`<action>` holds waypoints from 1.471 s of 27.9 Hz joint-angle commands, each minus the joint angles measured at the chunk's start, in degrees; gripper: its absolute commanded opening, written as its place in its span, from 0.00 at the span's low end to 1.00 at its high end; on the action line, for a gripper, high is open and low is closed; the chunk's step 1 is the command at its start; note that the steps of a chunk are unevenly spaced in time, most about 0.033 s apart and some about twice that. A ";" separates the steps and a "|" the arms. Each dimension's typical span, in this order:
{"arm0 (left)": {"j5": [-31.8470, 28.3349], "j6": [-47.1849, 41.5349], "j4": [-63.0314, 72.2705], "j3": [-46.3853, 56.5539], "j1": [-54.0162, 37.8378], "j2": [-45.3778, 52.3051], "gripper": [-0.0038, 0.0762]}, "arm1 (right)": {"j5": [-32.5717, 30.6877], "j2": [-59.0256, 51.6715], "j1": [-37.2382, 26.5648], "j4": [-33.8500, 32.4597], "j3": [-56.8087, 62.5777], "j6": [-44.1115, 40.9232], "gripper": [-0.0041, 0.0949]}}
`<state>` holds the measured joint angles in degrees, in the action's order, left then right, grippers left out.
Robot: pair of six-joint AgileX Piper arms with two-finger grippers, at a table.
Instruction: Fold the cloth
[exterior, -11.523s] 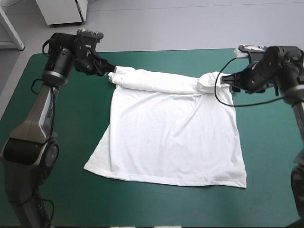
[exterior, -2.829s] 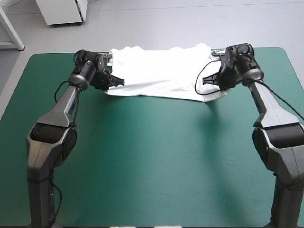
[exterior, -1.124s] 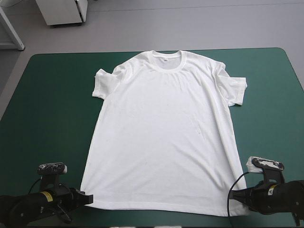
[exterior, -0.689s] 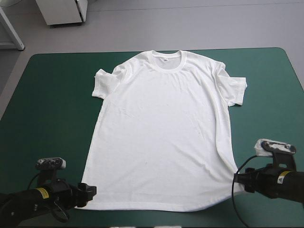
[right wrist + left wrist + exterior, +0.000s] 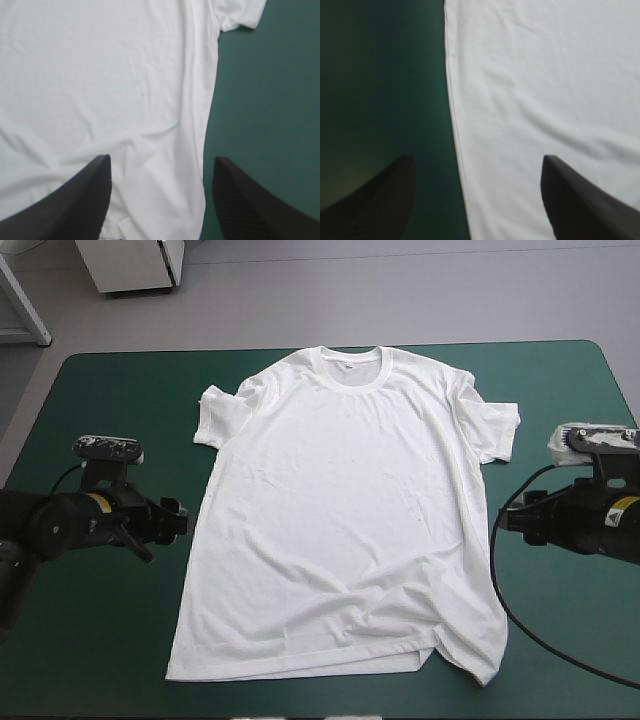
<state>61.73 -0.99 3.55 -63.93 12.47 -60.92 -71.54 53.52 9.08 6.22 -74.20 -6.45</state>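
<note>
The T-shirt (image 5: 345, 510) lies flat mid-table, collar toward the far edge, its near right corner seemingly rumpled, and your left gripper (image 5: 182, 519) and right gripper (image 5: 503, 521) hang wide open and empty, each straddling a side edge, likely poised to pinch for a lengthwise fold.

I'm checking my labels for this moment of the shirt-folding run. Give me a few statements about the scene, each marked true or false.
1. The T-shirt lies spread flat, its collar toward the far edge of the table. True.
2. The left pincer is shut on a sleeve. False: it is open at the shirt's side edge, holding nothing.
3. The right pincer is open. True.
4. The hem runs smooth from corner to corner. False: it is rumpled and turned up near the corner on the right pincer's side.
</note>
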 commanded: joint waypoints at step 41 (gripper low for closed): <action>-5.22 3.36 1.12 -31.42 -3.67 -54.49 0.27 | 3.92 19.20 -0.06 -6.22 -18.16 1.87 0.47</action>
<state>56.57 2.25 2.92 -94.38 8.45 -116.82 -70.70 73.05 9.08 0.47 -90.50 -5.07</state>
